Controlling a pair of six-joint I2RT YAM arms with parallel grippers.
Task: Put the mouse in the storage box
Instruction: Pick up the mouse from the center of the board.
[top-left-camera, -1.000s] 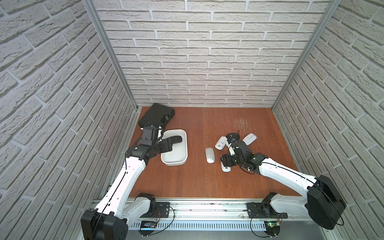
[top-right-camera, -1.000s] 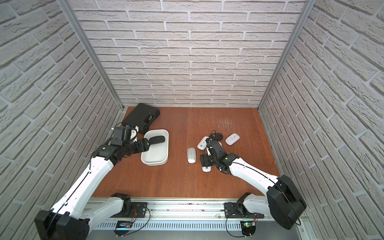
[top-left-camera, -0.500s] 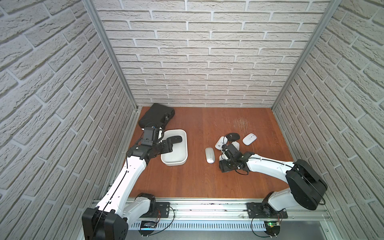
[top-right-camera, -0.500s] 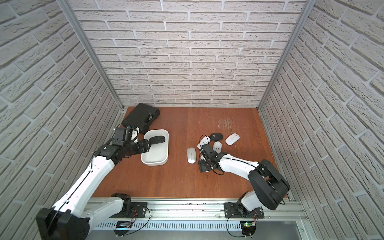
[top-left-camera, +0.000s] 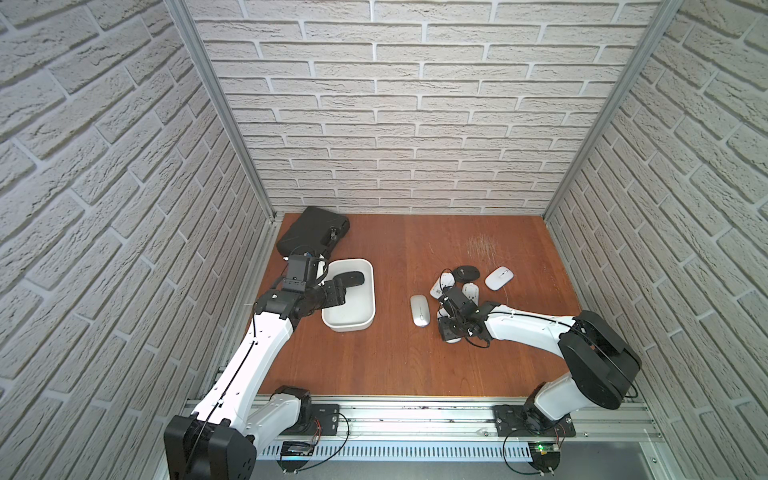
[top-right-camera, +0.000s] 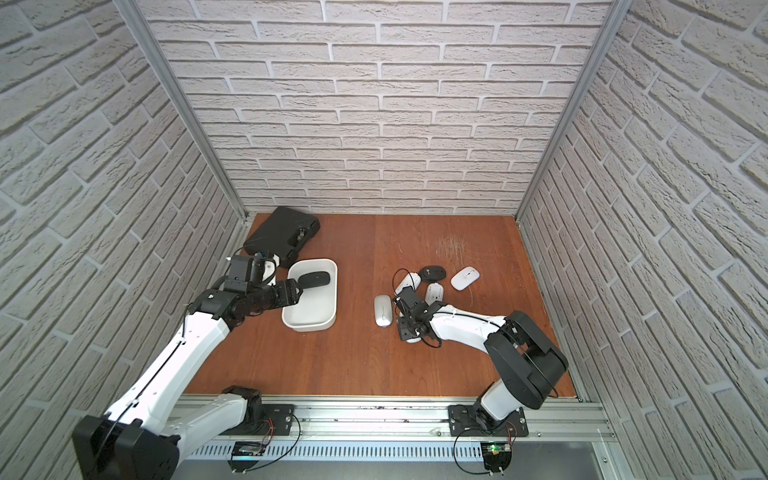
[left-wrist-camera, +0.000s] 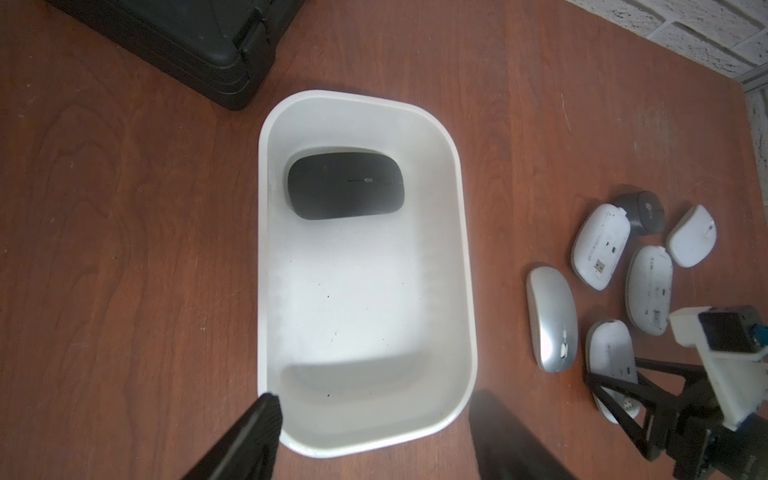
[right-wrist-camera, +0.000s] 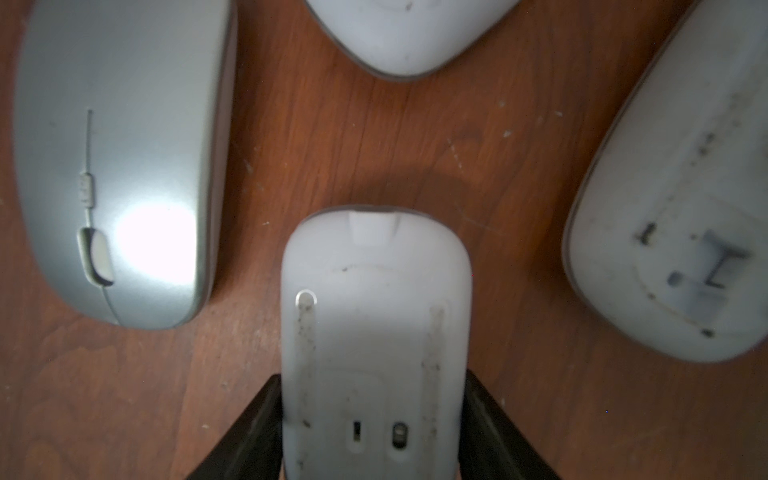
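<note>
The right gripper (right-wrist-camera: 372, 390) clamps the long sides of an upturned white mouse (right-wrist-camera: 374, 316) on the wooden table (right-wrist-camera: 332, 124), beside a silver mouse (right-wrist-camera: 120, 166) and well apart from the storage box (left-wrist-camera: 462, 249). The white mouse looks light, rigid and slippery. The left gripper (left-wrist-camera: 372, 399) hangs open over the box.

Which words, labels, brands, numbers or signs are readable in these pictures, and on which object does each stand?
Nothing can be read for certain, so no quotation is possible.
Dark upturned mouse: pale logo, too blurred.
Upturned white mice: small grey print, too small.
Held white mouse: underside shows only switches and scuffs, no text.
Right arm's wrist: white lettering, cut off and blurred.
</note>
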